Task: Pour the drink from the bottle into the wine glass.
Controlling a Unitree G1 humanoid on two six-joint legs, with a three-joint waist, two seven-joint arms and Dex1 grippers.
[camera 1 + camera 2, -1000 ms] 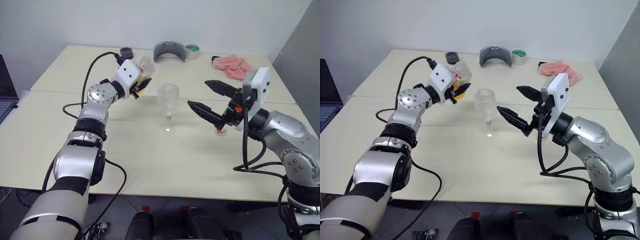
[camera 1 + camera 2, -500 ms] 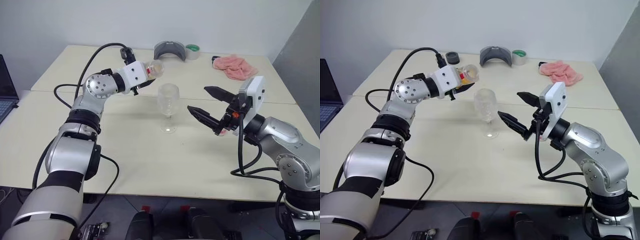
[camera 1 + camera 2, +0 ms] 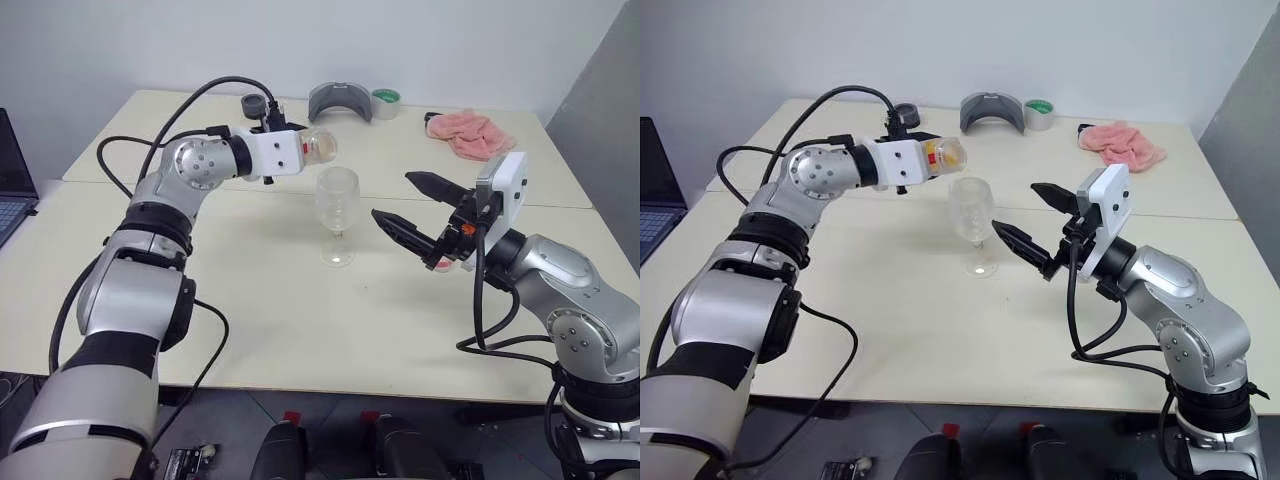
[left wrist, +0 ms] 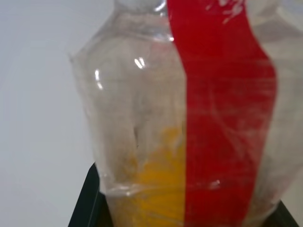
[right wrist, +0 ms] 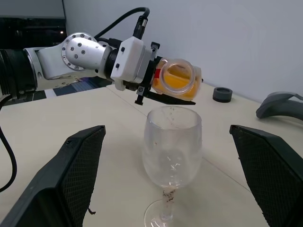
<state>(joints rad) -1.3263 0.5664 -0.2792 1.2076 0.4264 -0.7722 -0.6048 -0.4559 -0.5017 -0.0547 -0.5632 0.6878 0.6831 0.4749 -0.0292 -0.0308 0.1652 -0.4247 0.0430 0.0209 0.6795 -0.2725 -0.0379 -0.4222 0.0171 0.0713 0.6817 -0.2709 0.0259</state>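
Bottle (image 3: 940,155) lies nearly level in the upper middle of the frame, clamped in the left tool (image 3: 930,158), its open mouth just above and beside the rim of the wine glass (image 3: 971,212). It is small, clear thin plastic with a squarish body and a red label strip, so it looks light and likely to give under a hard squeeze; the grip across the body near the base seems sound, since it leaves the neck free for pouring. The drink (image 5: 176,81), a cloudy orange liquid, pools along the lower side of the tilted bottle and has not reached the mouth. The glass looks empty, apart from what may be a few drops on its wall. Thin, smooth and stemmed on a round foot, it stands at the centre of the pale matte worktop (image 3: 890,330) and would tip or chip from a light knock. The right tool (image 3: 1025,220), its black ribbed fingers spread wide and holding nothing, hangs just right of the glass. A small red-and-white cap (image 3: 441,264) lies under it.
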